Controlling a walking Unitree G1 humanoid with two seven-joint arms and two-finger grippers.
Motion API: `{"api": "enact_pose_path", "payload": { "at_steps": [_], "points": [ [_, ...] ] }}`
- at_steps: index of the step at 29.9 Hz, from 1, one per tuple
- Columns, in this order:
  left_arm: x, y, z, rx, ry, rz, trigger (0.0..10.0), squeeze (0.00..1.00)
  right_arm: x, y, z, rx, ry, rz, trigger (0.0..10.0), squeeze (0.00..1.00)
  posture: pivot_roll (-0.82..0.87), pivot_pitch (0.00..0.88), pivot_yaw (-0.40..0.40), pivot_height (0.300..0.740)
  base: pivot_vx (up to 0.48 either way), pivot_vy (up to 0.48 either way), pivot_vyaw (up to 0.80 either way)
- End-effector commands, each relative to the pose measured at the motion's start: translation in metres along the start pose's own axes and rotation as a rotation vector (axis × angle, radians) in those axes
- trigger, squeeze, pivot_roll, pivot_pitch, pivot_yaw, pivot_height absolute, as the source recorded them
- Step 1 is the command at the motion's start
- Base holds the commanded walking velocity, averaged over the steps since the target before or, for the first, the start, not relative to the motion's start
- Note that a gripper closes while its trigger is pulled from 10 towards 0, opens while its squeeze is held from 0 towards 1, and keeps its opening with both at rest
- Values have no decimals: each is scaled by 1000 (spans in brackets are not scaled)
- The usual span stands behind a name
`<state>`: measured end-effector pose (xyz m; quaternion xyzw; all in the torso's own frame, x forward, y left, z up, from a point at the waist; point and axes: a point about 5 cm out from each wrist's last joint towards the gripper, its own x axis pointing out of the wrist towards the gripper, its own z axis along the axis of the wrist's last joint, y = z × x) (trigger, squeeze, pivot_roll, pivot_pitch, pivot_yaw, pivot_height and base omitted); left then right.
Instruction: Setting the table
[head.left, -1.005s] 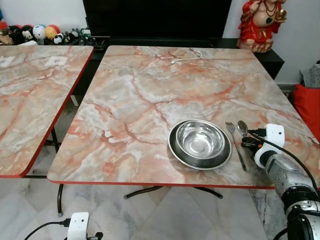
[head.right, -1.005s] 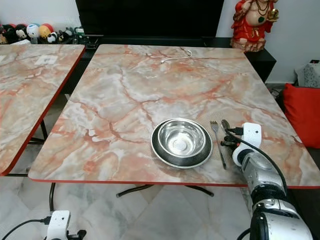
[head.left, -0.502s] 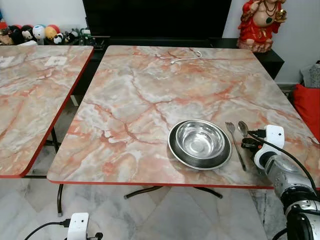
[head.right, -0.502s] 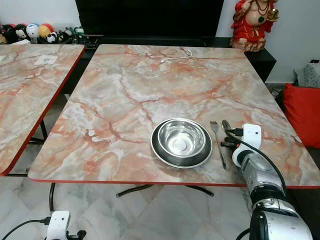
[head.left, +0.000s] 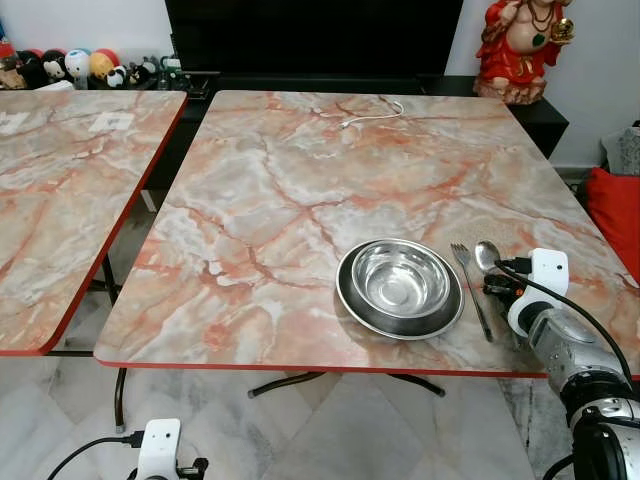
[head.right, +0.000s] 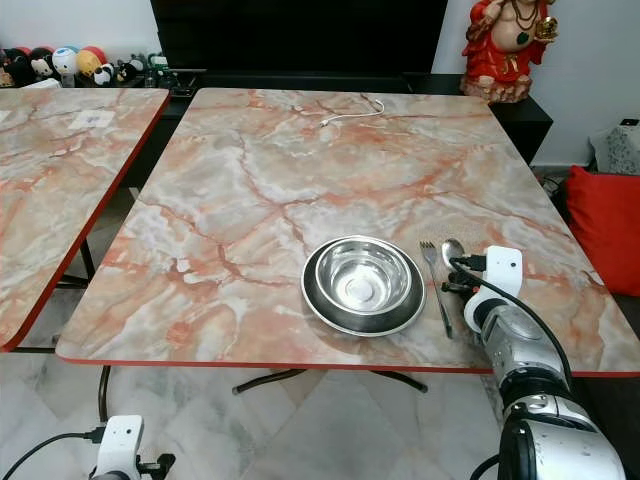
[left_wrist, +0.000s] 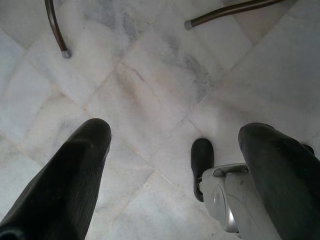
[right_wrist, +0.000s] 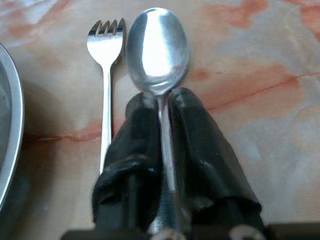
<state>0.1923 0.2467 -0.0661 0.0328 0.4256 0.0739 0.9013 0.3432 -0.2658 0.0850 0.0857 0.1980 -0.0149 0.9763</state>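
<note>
Spoon clamped by its handle in the right gripper
Right wrist view shows fork just beside it; left gripper hangs parted over floor

A white cable lies curled near the far edge of the marble surface; a second marble surface stands to the left, apart from it; small round figurines line a dark low cabinet; a red statue stands at its right end; a red cushion lies at far right; pale marble tiles form the floor.
</note>
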Motion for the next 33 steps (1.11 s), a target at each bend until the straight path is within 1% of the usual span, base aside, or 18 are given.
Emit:
{"api": "enact_pose_path", "payload": {
  "at_steps": [1,3,4,6,7,8,9,12,15,18,21,22,23,24,26,30,32,33],
  "points": [
    [-1,-1,-6,-7,29,2,10000,0,1,-1,5,0,-12,-10,10000,702,67,63,-26,740,0,0,0],
    [0,-1,-5,-8,29,3,10000,0,1,-1,5,-1,-12,-12,10000,690,67,63,-26,740,0,0,0],
    [0,-1,-5,-7,28,3,10000,0,1,-2,6,-2,-13,-15,10000,647,68,62,-26,740,0,0,0],
    [0,-1,-5,-7,28,3,10000,0,1,-2,6,-3,-12,-18,10000,647,68,62,-26,740,0,0,0],
    [0,-1,-5,-7,28,3,10000,0,1,-2,6,-8,-13,-25,10000,75,68,62,-26,740,0,0,0],
    [0,-1,-5,-7,28,3,10000,0,0,-3,6,-12,-13,-29,10000,75,68,62,-26,740,0,0,0],
    [0,-1,-5,-7,27,3,10000,0,0,-4,7,-17,-16,-40,10000,0,69,62,-27,740,0,0,0],
    [0,-1,-5,-7,26,3,10000,0,-1,-8,10,-34,-31,-75,10000,0,69,62,-27,740,0,0,0],
    [0,-1,-5,-7,25,2,10000,0,-2,-12,11,-80,-24,-96,10000,0,68,61,-27,740,0,0,0],
    [0,-1,-5,-8,25,3,10000,0,-2,-12,11,-80,-26,-98,10000,0,68,61,-27,740,0,0,0],
    [0,-1,-5,-8,25,2,10000,0,-4,-16,26,-74,-136,-130,10000,0,68,61,-26,740,0,0,0],
    [0,-1,-4,-8,24,2,10000,0,-6,-17,36,-57,-218,-141,10000,0,68,61,-26,740,0,0,0],
    [0,-1,-4,-8,24,1,10000,0,-7,-18,40,-49,-251,-143,10000,0,67,60,-26,740,0,0,0],
    [0,-1,-4,-8,24,0,10000,0,-9,-17,48,-25,-318,-139,10000,0,65,60,-26,740,0,0,0],
    [0,-1,-4,-7,24,-1,10000,0,-14,-17,57,9,-413,-130,10000,0,65,60,-26,740,0,0,0],
    [0,-2,-4,-5,24,-1,10000,0,-21,-8,62,-25,-531,-113,10000,0,62,56,-29,740,0,0,0],
    [0,-2,-4,-5,24,-1,10000,0,-26,-6,60,-55,-573,-142,10000,0,64,56,-31,740,0,0,0],
    [0,-2,-5,-8,24,0,10000,0,-29,-4,55,-67,-594,-164,10000,0,64,55,-33,740,0,0,0]
  ]
}}
